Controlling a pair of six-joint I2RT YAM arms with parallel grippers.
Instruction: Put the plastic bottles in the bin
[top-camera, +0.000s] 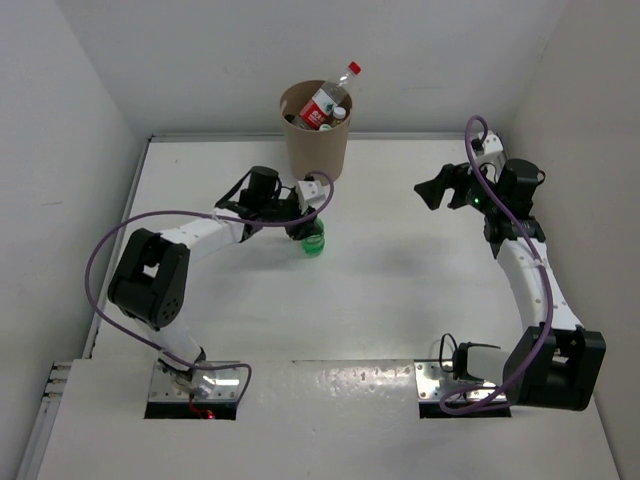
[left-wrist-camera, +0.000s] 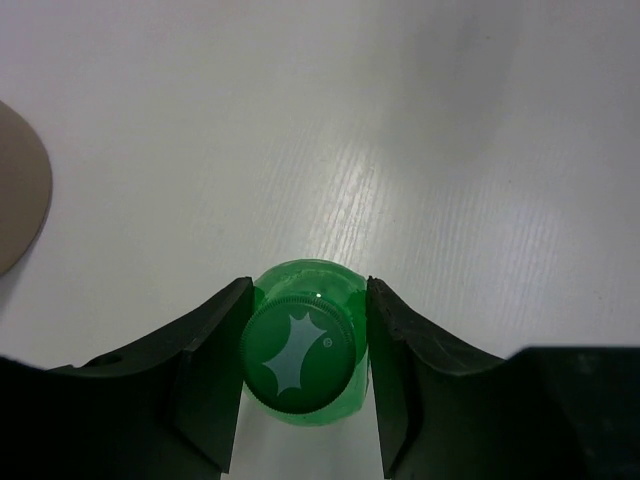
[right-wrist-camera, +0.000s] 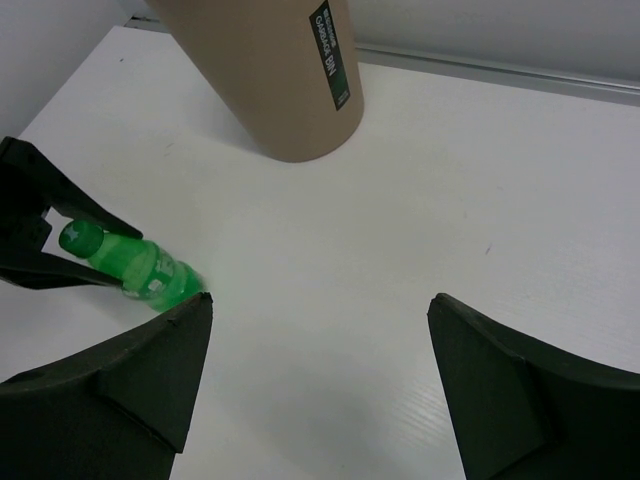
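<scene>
Left wrist view: the left fingers (left-wrist-camera: 215, 345) sit tight on either side of the green bottle (left-wrist-camera: 305, 350). They press on its shoulder just under the cap, with no gap showing. The bottle's base appears to rest on the bench (left-wrist-camera: 450, 150). From above, the bottle is near the front of the bin (top-camera: 316, 145), which holds a red-labelled bottle (top-camera: 325, 100) poking over the rim. To do this step well, I judge the lift should go straight up until the base clears the tall rim. It should then carry over the opening and release clear of the protruding bottle. So high a grip may let the bottle swing. The right fingers (right-wrist-camera: 490, 380) are spread wide, holding nothing, well apart to the right.
</scene>
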